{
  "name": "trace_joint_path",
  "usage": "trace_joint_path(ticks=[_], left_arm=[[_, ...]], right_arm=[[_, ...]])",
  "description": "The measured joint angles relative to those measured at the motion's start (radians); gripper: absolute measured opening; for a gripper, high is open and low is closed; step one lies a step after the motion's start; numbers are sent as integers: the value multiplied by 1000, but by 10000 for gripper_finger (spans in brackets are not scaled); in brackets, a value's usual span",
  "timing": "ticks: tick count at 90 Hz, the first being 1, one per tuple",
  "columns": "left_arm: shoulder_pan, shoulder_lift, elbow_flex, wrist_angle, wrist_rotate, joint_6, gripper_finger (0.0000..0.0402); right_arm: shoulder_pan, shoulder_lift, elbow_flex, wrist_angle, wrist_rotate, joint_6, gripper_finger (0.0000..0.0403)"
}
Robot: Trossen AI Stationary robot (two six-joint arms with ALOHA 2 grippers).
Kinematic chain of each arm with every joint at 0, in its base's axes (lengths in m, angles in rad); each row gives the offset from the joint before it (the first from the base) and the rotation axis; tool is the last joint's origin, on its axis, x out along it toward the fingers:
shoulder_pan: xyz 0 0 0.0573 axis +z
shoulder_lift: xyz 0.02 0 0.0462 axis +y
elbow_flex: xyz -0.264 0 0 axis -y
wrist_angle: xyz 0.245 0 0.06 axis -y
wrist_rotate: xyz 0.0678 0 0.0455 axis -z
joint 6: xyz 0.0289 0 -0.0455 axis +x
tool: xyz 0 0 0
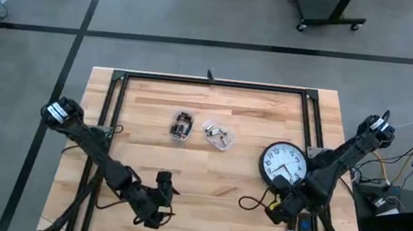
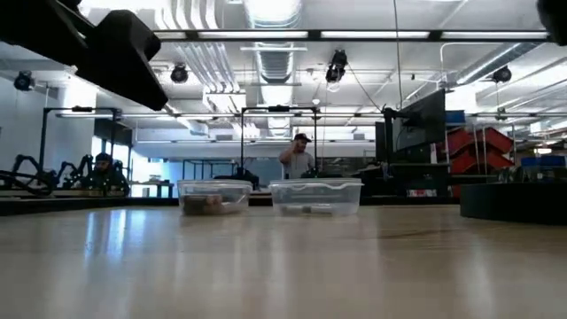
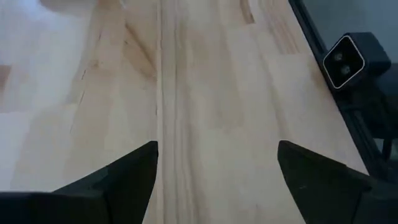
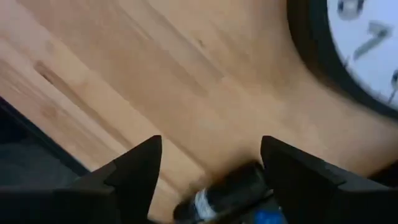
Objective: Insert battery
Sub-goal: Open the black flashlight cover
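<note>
Wood table (image 1: pixel 208 169) — one clock (image 1: pixel 284 163), two clear tubs (image 1: pixel 181 126) (image 1: pixel 218 134); left gripper (image 3: pixel 214 165) spread, right gripper (image 4: pixel 211 162) spread.

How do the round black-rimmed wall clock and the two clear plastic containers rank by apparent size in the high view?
1. Round black-rimmed wall clock, clearly the largest.
2. Clear plastic container of silvery parts and clear plastic container of dark parts: they look about alike, so I will not rank them.

We see wooden table (image 1: pixel 208 169), black frame (image 1: pixel 214 83) along its edges, person (image 2: pixel 298 159) standing in room behind.
</note>
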Motion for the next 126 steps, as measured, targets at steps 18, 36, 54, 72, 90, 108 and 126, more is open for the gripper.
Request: trace_joint_path(ticks=[18,36,54,72,90,108,126], left_arm=[[-13,7,0,41,-24,33,310],[-16,48,-1,104,-20,78,310],[-16,81,-2,122,-20,78,310],[-16,87,-2,124,-20,79,310],[-15,89,-1,148,-20,101,310],[-10,97,-1,185,-22,133,310],[-3,97,-1,186,-27,152,310]], right_arm=[[121,0,-18,14,-31,244,272],[199,28,-30,17,-34,441,260],[201,129,-30,79,-94,473,241],[191,218,-31,126,-117,459,226],[145,284,-31,179,-110,391,204],[52,347,-28,275,-138,201,183],[-54,386,-10,286,-237,-30,146]])
